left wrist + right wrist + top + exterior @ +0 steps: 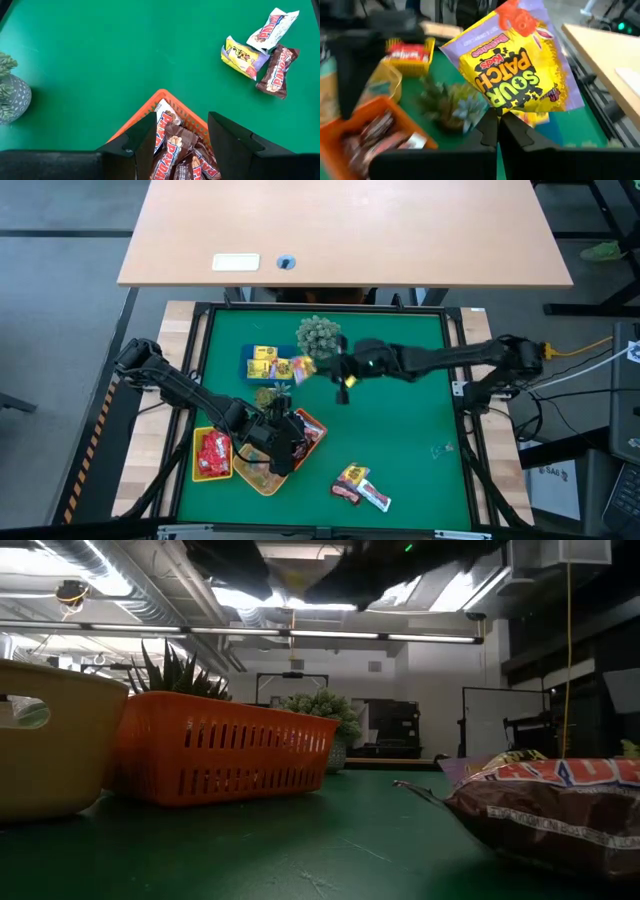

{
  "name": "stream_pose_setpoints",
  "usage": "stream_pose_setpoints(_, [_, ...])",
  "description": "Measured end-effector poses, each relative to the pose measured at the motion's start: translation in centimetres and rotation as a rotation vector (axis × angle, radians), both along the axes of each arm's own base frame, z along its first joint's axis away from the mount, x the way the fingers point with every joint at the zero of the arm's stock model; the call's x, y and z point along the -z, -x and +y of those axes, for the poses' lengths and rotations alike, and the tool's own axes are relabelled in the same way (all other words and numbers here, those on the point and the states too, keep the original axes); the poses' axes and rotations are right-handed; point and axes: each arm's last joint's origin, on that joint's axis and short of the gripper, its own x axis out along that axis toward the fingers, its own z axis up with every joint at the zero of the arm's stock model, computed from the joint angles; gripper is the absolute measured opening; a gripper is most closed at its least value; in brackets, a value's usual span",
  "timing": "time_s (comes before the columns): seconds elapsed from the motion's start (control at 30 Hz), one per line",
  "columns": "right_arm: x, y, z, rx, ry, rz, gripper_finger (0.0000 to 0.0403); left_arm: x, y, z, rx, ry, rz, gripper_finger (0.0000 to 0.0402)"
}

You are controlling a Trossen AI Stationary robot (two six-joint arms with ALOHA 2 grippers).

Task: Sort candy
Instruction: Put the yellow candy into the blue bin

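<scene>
**Right fingers hold a yellow packet above the green surface**

The right gripper [343, 383] reaches in over the middle of the green surface [400, 430], near the spiky pale green plant ball [318, 334]. Its fingers [492, 127] are pressed together on the lower edge of a yellow packet [517, 67], which stands up from the fingertips and tilts to one side; from above, the same packet [345, 387] shows as a small yellow and purple patch at the gripper's tip.

The left gripper [283, 442] sits over the orange tray [162, 96] at the near left of the surface. Its fingers [142, 140] stand partly open with nothing between them; directly below the gap lie dark brown bars [175, 150] heaped in the tray, not touched by either finger.

Elsewhere the candy is spread in groups:
- A yellow tray [197, 455] to the left of the orange one carries red packets [213, 452].
- More yellow packets [264, 363] lie together in a blue tray beside the plant ball.
- A loose trio [358, 485] sits near the front edge, well apart from both grippers: in the left wrist view it is one yellow packet [243, 56], one white-wrapped bar [272, 28] and one brown bar [278, 70], touching one another.
- A small clear piece [439, 449] lies alone toward the right side.

A small succulent plant [273, 392] stands between the trays and the yellow group.
</scene>
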Motion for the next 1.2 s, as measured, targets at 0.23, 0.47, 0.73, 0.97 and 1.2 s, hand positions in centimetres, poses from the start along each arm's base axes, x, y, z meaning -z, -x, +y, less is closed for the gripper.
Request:
stream_pose_setpoints(0.23, [3.4, -3.4, -4.1, 0.020, -0.024, -0.129, 0.0005, 0.0, 0.0, 0.0, 0.000, 0.001, -0.002, 0.0163])
stream_pose_setpoints(0.47, [6.9, -5.5, -6.5, 0.070, -0.014, -0.188, 0.0005, 0.0, 0.0, 0.0, 0.000, 0.002, -0.005, 0.0163])
stream_pose_setpoints(0.73, [8.9, -7.8, -6.9, 0.070, -0.016, -0.177, 0.0005, -0.1, -0.1, 0.0, 0.001, 0.005, -0.011, 0.0163])
stream_pose_setpoints(0.97, [8.7, -8.9, -7.1, 0.072, -0.026, -0.106, 0.0021, -0.1, -0.1, 0.0, 0.000, 0.005, -0.011, 0.0163])
stream_pose_setpoints(1.2, [8.1, -9.3, -7.2, 0.074, -0.040, -0.010, 0.0136, -0.1, -0.1, 0.0, 0.000, 0.005, -0.011, 0.0163])
